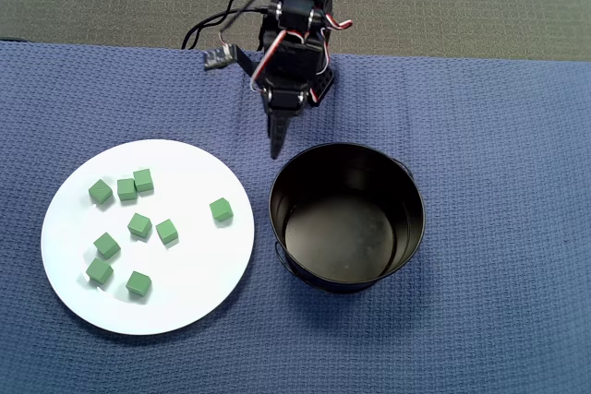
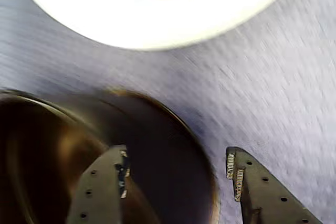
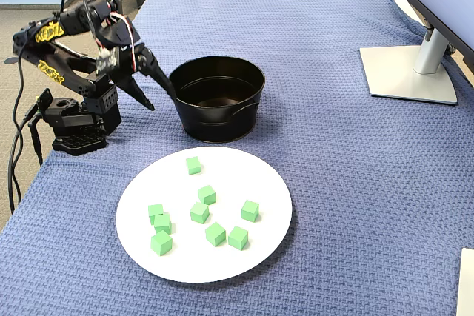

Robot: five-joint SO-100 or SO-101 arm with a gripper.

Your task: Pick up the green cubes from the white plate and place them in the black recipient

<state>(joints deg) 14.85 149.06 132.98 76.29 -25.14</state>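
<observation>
Spread and empty, my gripper (image 2: 176,174) hanging at the black pot's (image 3: 216,120) rim, nine green cubes (image 3: 215,234) on the white plate (image 3: 259,249) beside it, blue cloth (image 3: 355,183) underneath

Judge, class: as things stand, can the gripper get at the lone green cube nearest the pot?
Probably yes. The gripper is open and empty beside the black pot, and that cube sits apart from the others with nothing over it.
</observation>
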